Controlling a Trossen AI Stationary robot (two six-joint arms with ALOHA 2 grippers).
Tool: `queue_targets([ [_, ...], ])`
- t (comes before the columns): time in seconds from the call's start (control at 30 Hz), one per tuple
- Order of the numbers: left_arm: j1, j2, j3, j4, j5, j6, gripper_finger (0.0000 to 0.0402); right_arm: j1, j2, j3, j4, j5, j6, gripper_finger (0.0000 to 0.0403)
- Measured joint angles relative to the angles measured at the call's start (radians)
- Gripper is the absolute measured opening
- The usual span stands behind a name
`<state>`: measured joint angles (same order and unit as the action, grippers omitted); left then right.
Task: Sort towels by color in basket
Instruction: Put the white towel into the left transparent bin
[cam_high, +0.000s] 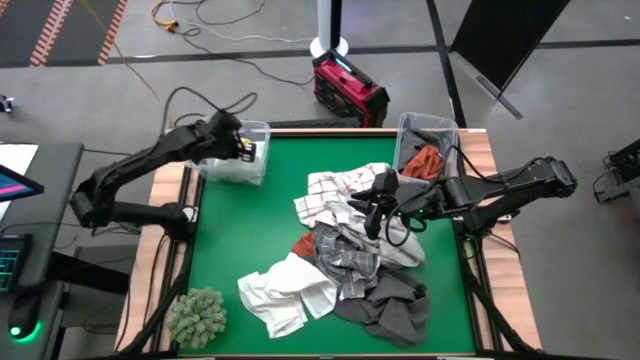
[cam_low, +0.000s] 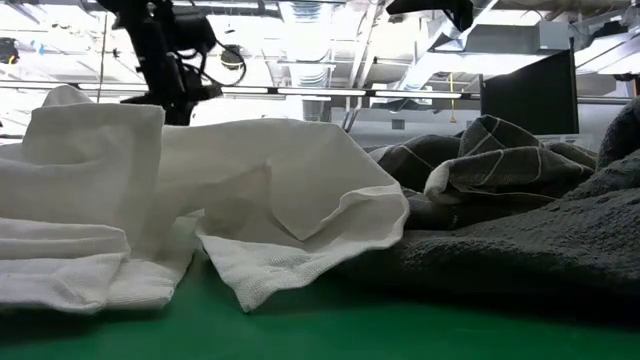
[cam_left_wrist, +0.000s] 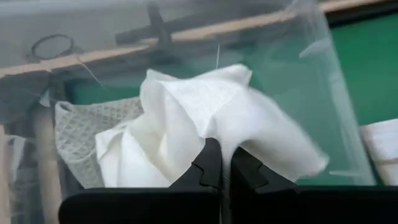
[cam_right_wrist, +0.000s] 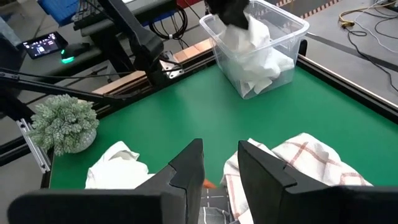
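Note:
My left gripper (cam_left_wrist: 222, 168) is over the clear bin (cam_high: 232, 165) at the table's far left corner, shut on a white towel (cam_left_wrist: 186, 118). A net-patterned white cloth (cam_left_wrist: 81, 134) lies in that bin. My right gripper (cam_right_wrist: 221, 165) hovers open over the towel pile at mid-table, touching nothing. The pile holds a red-checked white towel (cam_high: 335, 190), a grey checked one (cam_high: 345, 255), a dark grey one (cam_high: 395, 305), a white one (cam_high: 285, 290) and a rust-orange bit (cam_high: 303, 243). A second clear bin (cam_high: 428, 128) at the far right holds a rust-orange towel (cam_high: 425, 162). My left gripper pinches the white towel between its two fingers at a bunched fold (cam_left_wrist: 224, 140), coming from above. The towel hangs in a loose bunch below the fingers, inside the clear bin's walls (cam_right_wrist: 273, 25). One layer or several, I cannot tell.
A fuzzy grey-green clump (cam_high: 197, 315) sits at the table's near left corner. Bare green table lies between the left bin and the pile. Beyond the far edge, a red case (cam_high: 348, 88) and cables lie on the floor. A monitor (cam_low: 528, 90) stands behind the table.

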<state>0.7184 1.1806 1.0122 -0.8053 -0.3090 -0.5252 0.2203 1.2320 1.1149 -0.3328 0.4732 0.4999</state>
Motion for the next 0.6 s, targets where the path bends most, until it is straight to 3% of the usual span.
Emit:
queue_targets([
  [0.3, -0.003, 0.172, 0.0, 0.03, -0.061, -0.019, 0.0, 0.009, 0.0, 0.0, 0.016, 0.0, 0.024, 0.0128],
  [0.53, 0.058, 0.278, 0.006, 0.08, -0.028, 0.0, 0.0003, 0.023, 0.0, 0.0, 0.042, 0.0, 0.032, 0.0128],
  [0.6, 0.085, 0.295, 0.001, 0.075, -0.06, -0.002, 0.0003, 0.028, 0.0, 0.0, 0.042, 0.0, 0.039, 0.0128],
])
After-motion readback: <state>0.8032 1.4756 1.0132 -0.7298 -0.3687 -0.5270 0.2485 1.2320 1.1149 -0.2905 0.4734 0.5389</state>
